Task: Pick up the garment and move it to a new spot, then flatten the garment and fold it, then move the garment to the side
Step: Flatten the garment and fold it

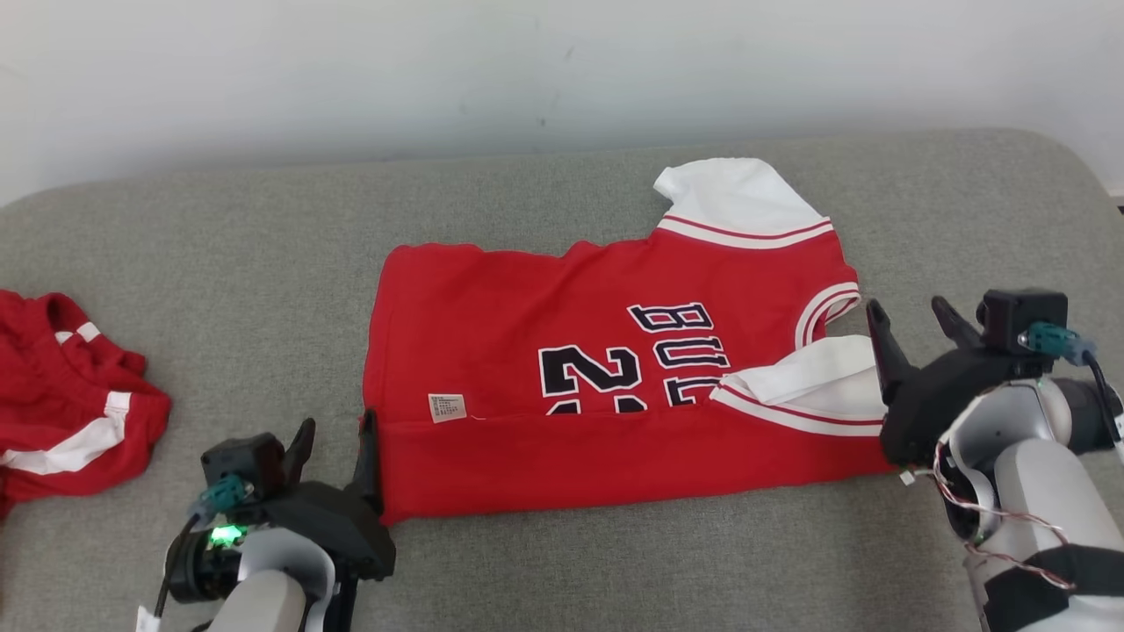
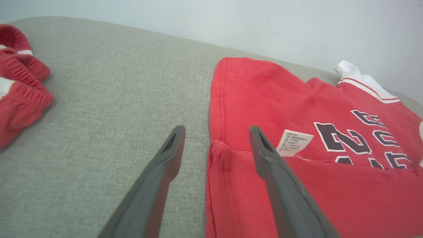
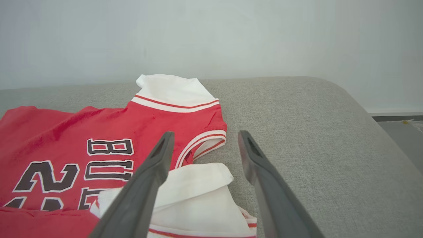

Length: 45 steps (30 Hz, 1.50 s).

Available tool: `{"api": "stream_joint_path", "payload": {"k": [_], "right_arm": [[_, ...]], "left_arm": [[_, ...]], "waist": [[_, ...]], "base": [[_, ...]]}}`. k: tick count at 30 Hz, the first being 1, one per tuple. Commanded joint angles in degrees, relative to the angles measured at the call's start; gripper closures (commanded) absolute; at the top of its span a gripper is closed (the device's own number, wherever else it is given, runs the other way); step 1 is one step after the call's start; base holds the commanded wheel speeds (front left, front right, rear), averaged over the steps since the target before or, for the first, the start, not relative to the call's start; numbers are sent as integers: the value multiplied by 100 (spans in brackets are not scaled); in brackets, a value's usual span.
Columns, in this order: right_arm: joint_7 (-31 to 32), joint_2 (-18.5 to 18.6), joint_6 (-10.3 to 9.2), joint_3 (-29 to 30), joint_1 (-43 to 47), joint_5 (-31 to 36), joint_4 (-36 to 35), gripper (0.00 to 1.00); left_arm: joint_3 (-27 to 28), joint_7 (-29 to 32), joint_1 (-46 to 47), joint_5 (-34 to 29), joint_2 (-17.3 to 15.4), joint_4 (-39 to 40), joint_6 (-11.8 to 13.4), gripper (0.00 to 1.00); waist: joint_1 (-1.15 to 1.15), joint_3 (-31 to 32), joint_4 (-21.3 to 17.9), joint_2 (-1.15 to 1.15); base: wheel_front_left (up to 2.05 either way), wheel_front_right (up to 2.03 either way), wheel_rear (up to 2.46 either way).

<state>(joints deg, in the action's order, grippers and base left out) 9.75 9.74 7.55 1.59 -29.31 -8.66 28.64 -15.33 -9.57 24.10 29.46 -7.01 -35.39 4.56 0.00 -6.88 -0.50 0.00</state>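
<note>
The garment [image 1: 527,351] is a red jersey with white sleeves and dark lettering, lying on the grey cushion with its near long edge folded up over the body. My left gripper [image 1: 338,448] stands open at the jersey's near left corner, one finger over the folded hem [image 2: 231,185] and one over bare cushion. At the right end, my right gripper [image 1: 913,320] is open beside the folded white sleeve [image 3: 195,191], with nothing between its fingers. Neither gripper holds cloth.
A second red garment with white stripes [image 1: 61,404] lies bunched at the cushion's left edge. The grey cushion [image 1: 219,246] runs back to a pale wall [image 1: 527,61]. Its rounded right end [image 3: 380,138] drops to the floor.
</note>
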Motion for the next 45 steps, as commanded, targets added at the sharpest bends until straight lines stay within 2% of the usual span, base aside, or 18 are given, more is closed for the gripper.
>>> {"api": "stream_joint_path", "payload": {"k": [1,11,18,26,32,33,34,35,36,41,45], "right_arm": [[85,-2,-13,92,238,-69,-26,0],[887,-77,-13,537,1178,38,-391,0],[1174,-181,-13,755,1140,146,-460,0],[1235,-252,-13,992,708,429,26,0],[1502,-376,-13,1086,520,332,555,0],[1566,-403,-13,1083,531,292,634,5],[1607,-435,-13,1065,549,230,709,49],[1645,-454,-8,1051,579,176,761,64],[1653,-450,-5,1003,627,143,792,100],[1391,-347,-9,1087,830,-67,619,100],[1254,-332,-15,1204,1053,-188,283,100]], "left_arm": [[-32,-68,-190,-73,-63,7,32,0],[-422,132,-753,-373,-158,175,164,0],[-581,21,-620,-554,-146,201,307,0],[-740,120,-334,-696,-126,-35,361,0],[-761,263,-357,-591,-144,-220,329,0],[-765,314,-393,-545,-127,-253,297,0],[-762,339,-429,-504,-104,-273,281,18],[-769,404,-465,-466,-90,-301,262,56],[-773,424,-503,-432,-76,-326,249,100],[-784,386,-624,-332,-28,-292,252,100],[-796,391,-799,-301,-121,-169,239,100]], "waist": [[0,82,5,0],[0,107,-20,0],[0,-151,-70,0],[0,-412,0,0],[0,-538,102,0],[0,-538,113,0],[0,-532,124,0],[0,-519,136,0],[0,-495,144,0],[0,-309,142,0],[0,-94,112,0]], "base": [[0,0,0],[0,0,0],[0,0,0],[0,0,0],[0,0,0],[0,0,0],[0,0,0],[0,0,0],[0,0,0],[0,0,0],[0,0,0]]}}
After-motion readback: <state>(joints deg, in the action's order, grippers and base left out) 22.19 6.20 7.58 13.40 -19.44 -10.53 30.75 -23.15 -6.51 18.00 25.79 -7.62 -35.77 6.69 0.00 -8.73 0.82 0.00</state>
